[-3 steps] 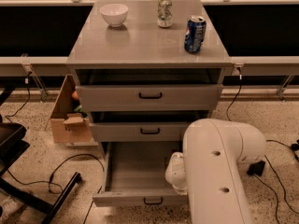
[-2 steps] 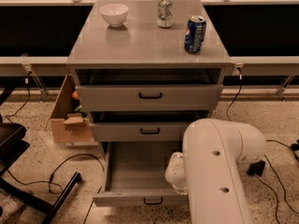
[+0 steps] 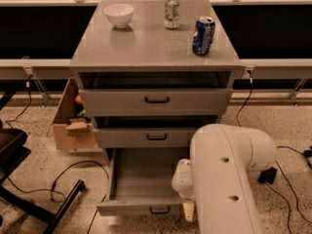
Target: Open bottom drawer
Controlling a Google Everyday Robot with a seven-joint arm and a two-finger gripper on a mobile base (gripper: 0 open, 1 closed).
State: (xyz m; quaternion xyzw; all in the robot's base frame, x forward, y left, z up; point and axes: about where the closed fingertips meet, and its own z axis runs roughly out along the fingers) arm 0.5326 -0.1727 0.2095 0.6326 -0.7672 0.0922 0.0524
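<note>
The bottom drawer [image 3: 139, 207] of the grey cabinet [image 3: 151, 48] is pulled far out, showing its bare grey tray and a small black bar handle [image 3: 160, 210] on its front. My white arm [image 3: 226, 179] fills the lower right. My gripper [image 3: 187, 209] hangs from it at the drawer's front right corner, just right of the handle. Only a pale tip shows below the wrist. The top drawer [image 3: 156, 100] and middle drawer [image 3: 156, 137] stand slightly ajar.
A white bowl [image 3: 119, 14], a silver can [image 3: 171, 12] and a blue can [image 3: 203, 35] stand on the cabinet top. An open cardboard box [image 3: 72, 121] sits on the floor at the left. Cables and a black stand leg [image 3: 63, 206] lie at lower left.
</note>
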